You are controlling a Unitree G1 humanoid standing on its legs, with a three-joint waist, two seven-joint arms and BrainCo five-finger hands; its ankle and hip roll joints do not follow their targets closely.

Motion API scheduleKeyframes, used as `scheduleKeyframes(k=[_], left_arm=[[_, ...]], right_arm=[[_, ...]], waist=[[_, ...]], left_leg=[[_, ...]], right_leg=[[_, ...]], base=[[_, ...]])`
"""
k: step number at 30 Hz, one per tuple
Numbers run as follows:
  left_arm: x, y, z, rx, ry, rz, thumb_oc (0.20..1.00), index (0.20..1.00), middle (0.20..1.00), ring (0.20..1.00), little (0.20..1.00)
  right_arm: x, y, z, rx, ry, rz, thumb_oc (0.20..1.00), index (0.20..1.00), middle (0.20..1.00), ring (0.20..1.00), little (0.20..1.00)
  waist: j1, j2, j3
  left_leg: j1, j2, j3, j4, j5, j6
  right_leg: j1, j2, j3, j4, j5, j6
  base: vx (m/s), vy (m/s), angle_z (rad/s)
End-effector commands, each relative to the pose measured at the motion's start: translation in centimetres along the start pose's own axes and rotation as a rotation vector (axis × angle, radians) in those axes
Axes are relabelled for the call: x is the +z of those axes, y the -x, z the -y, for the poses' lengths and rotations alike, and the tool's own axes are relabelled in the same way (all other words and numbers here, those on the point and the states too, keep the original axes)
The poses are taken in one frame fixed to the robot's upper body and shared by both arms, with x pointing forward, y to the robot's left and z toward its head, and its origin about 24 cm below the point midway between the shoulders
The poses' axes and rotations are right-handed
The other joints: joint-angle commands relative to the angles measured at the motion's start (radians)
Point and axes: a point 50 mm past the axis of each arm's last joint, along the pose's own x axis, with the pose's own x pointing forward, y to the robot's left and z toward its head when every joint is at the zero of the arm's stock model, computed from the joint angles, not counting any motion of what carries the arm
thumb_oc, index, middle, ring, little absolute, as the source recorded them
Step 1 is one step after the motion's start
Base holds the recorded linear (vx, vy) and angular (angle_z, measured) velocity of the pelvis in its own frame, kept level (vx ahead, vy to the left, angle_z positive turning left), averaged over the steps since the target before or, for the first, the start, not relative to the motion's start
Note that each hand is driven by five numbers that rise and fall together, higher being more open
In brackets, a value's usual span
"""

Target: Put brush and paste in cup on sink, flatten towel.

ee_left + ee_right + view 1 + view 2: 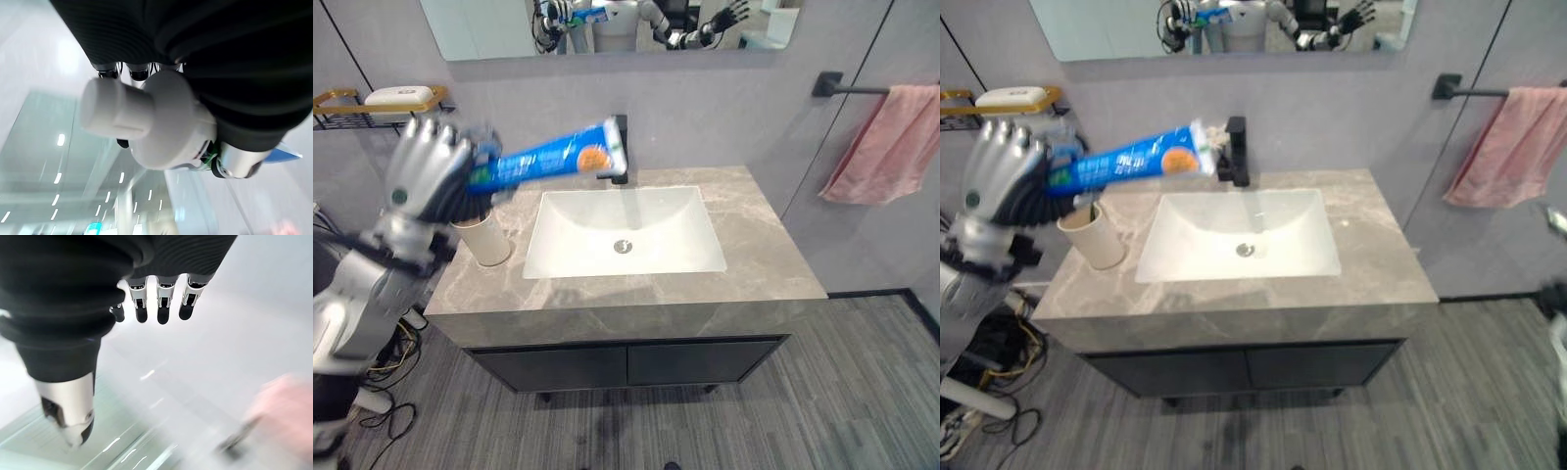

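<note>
The left hand [429, 174] is curled round the cap end of the blue toothpaste tube [548, 159], held in the air just above the white cup [487, 240]. The cup stands on the worktop [759, 235] left of the sink basin [625, 235], near the worktop's left edge. The pink towel [881, 145] hangs bunched on its bar, well right of the cup. The right hand [159, 298] has straight fingers, holding nothing.

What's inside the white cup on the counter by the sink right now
The cup has a thin, brush-like handle standing in it, though its bottom is hidden. The toothpaste tube is above it in the left hand, not inside.
</note>
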Motion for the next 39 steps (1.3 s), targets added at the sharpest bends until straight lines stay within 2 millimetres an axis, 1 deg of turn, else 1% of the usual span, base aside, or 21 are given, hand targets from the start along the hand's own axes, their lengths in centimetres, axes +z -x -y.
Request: scheduleKeyframes(k=[1,2,3,5,6,7,9,10,12,14,15,16,17,20,22,26,33,34,35,36,39], left_arm=[[0.4,-4.1,-2.6,0.215,0.028,0.026,0.200,0.200,0.200,0.200,0.200],[0.4,-4.2,-2.6,0.218,0.025,0.025,0.200,0.200,0.200,0.200,0.200],[1.6,-5.3,-2.4,0.233,0.083,0.066,0.200,0.200,0.200,0.200,0.200],[1.8,-5.6,-2.2,0.233,0.106,0.067,0.200,0.200,0.200,0.200,0.200],[1.8,-5.6,-2.2,0.233,0.105,0.067,0.200,0.200,0.200,0.200,0.200],[2.1,-5.6,-1.9,0.229,0.143,0.068,0.200,0.200,0.200,0.200,0.200],[2.1,-5.3,-1.8,0.222,0.152,0.067,0.200,0.200,0.200,0.200,0.200],[2.6,-5.0,-1.7,0.227,0.186,0.083,0.200,0.200,0.200,0.200,0.200],[2.8,-4.4,-1.6,0.223,0.206,0.088,0.200,0.200,0.200,0.200,0.200],[2.7,-4.1,-1.5,0.220,0.208,0.088,0.200,0.200,0.200,0.200,0.200],[2.8,-3.7,-1.5,0.219,0.220,0.092,0.200,0.200,0.200,0.200,0.200],[2.8,-3.6,-1.5,0.219,0.219,0.091,0.200,0.200,0.200,0.200,0.200],[2.8,-3.1,-1.6,0.219,0.227,0.093,0.200,0.200,0.200,0.200,0.200],[2.8,-2.5,-1.5,0.214,0.232,0.089,0.200,0.200,0.200,0.200,0.200],[2.7,-1.8,-1.0,0.197,0.253,0.065,0.200,0.200,0.200,0.200,0.200],[2.1,-0.6,0.1,0.147,0.289,-0.004,0.200,0.200,0.200,0.200,0.200],[1.8,1.2,1.1,0.079,0.312,-0.059,0.200,0.200,0.200,0.200,0.200],[1.7,1.2,1.1,0.078,0.312,-0.060,0.200,0.200,0.200,0.200,0.200],[1.8,1.3,1.3,0.070,0.324,-0.065,0.200,0.200,0.200,0.200,0.200],[1.9,1.4,1.4,0.068,0.329,-0.067,0.200,0.200,0.200,0.200,0.200],[2.2,1.5,1.6,0.057,0.350,-0.063,0.200,0.200,0.200,0.200,0.200]], right_arm=[[6.0,-2.6,-5.8,0.346,-0.177,0.221,1.000,1.000,1.000,1.000,1.000],[6.2,-2.8,-5.9,0.346,-0.179,0.225,1.000,1.000,1.000,1.000,1.000],[8.9,-3.2,-9.7,0.489,-0.383,0.250,1.000,1.000,1.000,1.000,1.000],[10.3,-2.8,-12.5,0.561,-0.590,0.209,1.000,1.000,1.000,1.000,1.000],[10.3,-2.8,-12.5,0.561,-0.591,0.210,1.000,1.000,1.000,1.000,1.000],[13.0,-2.1,-14.9,0.696,-0.752,0.233,1.000,1.000,1.000,1.000,1.000],[14.1,-2.2,-15.5,0.717,-0.789,0.250,1.000,1.000,1.000,1.000,1.000],[16.6,-2.4,-16.1,0.723,-0.935,0.290,1.000,1.000,1.000,1.000,1.000],[18.5,-2.3,-16.5,0.695,-1.131,0.306,1.000,1.000,1.000,1.000,1.000],[18.7,-2.2,-16.7,0.695,-1.158,0.304,1.000,1.000,1.000,1.000,1.000],[20.0,-2.5,-16.0,0.643,-1.192,0.360,1.000,1.000,1.000,1.000,1.000],[20.0,-2.5,-16.0,0.643,-1.193,0.360,1.000,1.000,1.000,1.000,1.000],[20.8,-2.5,-15.5,0.597,-1.295,0.383,1.000,1.000,1.000,1.000,1.000],[21.5,-2.0,-15.4,0.589,-1.382,0.395,1.000,1.000,1.000,1.000,1.000],[22.5,-1.5,-15.4,0.620,-1.510,0.400,1.000,1.000,1.000,1.000,1.000],[23.0,-0.6,-15.9,0.684,-1.614,0.371,1.000,1.000,1.000,1.000,1.000],[23.3,0.2,-15.9,0.730,-1.681,0.362,1.000,1.000,1.000,1.000,1.000],[23.3,0.2,-15.9,0.732,-1.681,0.362,0.598,0.598,0.598,0.598,0.598],[23.2,0.2,-16.0,0.731,-1.687,0.350,0.357,0.357,0.357,0.357,0.357],[23.2,0.3,-16.0,0.728,-1.687,0.347,0.200,0.200,0.200,0.200,0.200],[23.0,0.4,-16.0,0.724,-1.689,0.342,0.200,0.200,0.200,0.200,0.200]], waist=[[0.051,-0.034,-0.032],[0.050,-0.033,-0.031],[0.063,-0.038,-0.029],[0.075,-0.040,-0.028],[0.074,-0.040,-0.027],[0.094,-0.045,-0.026],[0.097,-0.045,-0.024],[0.118,-0.044,-0.022],[0.136,-0.043,-0.022],[0.135,-0.043,-0.023],[0.149,-0.043,-0.025],[0.147,-0.044,-0.026],[0.161,-0.043,-0.029],[0.169,-0.047,-0.034],[0.182,-0.056,-0.031],[0.189,-0.064,-0.028],[0.188,-0.066,-0.028],[0.188,-0.066,-0.029],[0.187,-0.067,-0.029],[0.186,-0.066,-0.029],[0.185,-0.067,-0.027]], left_leg=[[0.081,0.050,-0.001,0.007,-0.051,-0.070],[0.083,0.050,0.000,0.007,-0.057,-0.070],[0.095,0.051,0.007,0.007,-0.056,-0.071],[0.100,0.052,0.006,0.007,-0.055,-0.071],[0.101,0.052,0.006,0.007,-0.055,-0.071],[0.102,0.052,0.003,0.007,-0.051,-0.073],[0.103,0.052,-0.001,0.007,-0.051,-0.074],[0.102,0.051,-0.010,0.007,-0.048,-0.075],[0.102,0.051,-0.019,0.007,-0.047,-0.074],[0.103,0.050,-0.026,0.007,-0.047,-0.075],[0.103,0.048,-0.034,0.007,-0.048,-0.075],[0.103,0.048,-0.035,0.007,-0.048,-0.075],[0.099,0.046,-0.046,0.007,-0.048,-0.075],[0.094,0.045,-0.059,0.007,-0.048,-0.075],[0.088,0.041,-0.072,0.007,-0.046,-0.074],[0.087,0.041,-0.077,0.007,-0.045,-0.074],[0.080,0.043,-0.075,0.007,-0.041,-0.075],[0.079,0.043,-0.075,0.007,-0.041,-0.075],[0.077,0.044,-0.074,0.007,-0.040,-0.075],[0.076,0.044,-0.074,0.007,-0.040,-0.075],[0.070,0.044,-0.071,0.007,-0.039,-0.074]], right_leg=[[-0.020,-0.068,-0.003,0.000,0.018,0.081],[-0.019,-0.068,-0.001,0.000,0.014,0.082],[-0.012,-0.066,0.001,0.000,0.012,0.080],[-0.005,-0.066,0.000,0.000,0.010,0.077],[-0.005,-0.066,0.000,0.000,0.010,0.077],[0.002,-0.066,-0.006,0.000,0.007,0.074],[0.006,-0.067,-0.009,0.000,0.005,0.072],[0.013,-0.067,-0.017,0.000,0.000,0.068],[0.022,-0.069,-0.025,0.000,-0.006,0.065],[0.028,-0.071,-0.034,0.000,-0.010,0.065],[0.033,-0.073,-0.041,0.000,-0.013,0.063],[0.034,-0.073,-0.042,0.000,-0.013,0.063],[0.040,-0.074,-0.052,0.000,-0.018,0.061],[0.047,-0.077,-0.068,0.000,-0.022,0.058],[0.051,-0.079,-0.080,0.000,-0.023,0.054],[0.056,-0.079,-0.085,0.000,-0.026,0.051],[0.047,-0.079,-0.086,0.000,-0.023,0.049],[0.047,-0.079,-0.086,0.000,-0.023,0.049],[0.043,-0.080,-0.086,0.000,-0.021,0.049],[0.042,-0.080,-0.086,0.000,-0.020,0.049],[0.035,-0.082,-0.086,0.000,-0.017,0.051]], base=[[-0.01,-0.010,-0.12],[0.01,-0.011,-0.10],[0.01,-0.007,-0.09],[0.00,-0.011,-0.08],[0.00,-0.023,-0.10],[0.01,-0.024,-0.06],[0.01,-0.007,0.05],[0.02,-0.010,0.14],[0.03,-0.009,0.21],[0.03,-0.002,0.18],[0.02,0.002,0.15],[0.04,0.013,0.22],[-0.01,0.007,0.20],[0.04,0.007,0.29],[0.01,0.007,0.21],[0.00,-0.002,0.10],[0.00,0.000,0.00],[0.00,0.000,0.00],[0.00,0.000,0.00],[0.00,0.000,0.00],[0.00,0.000,0.00]])
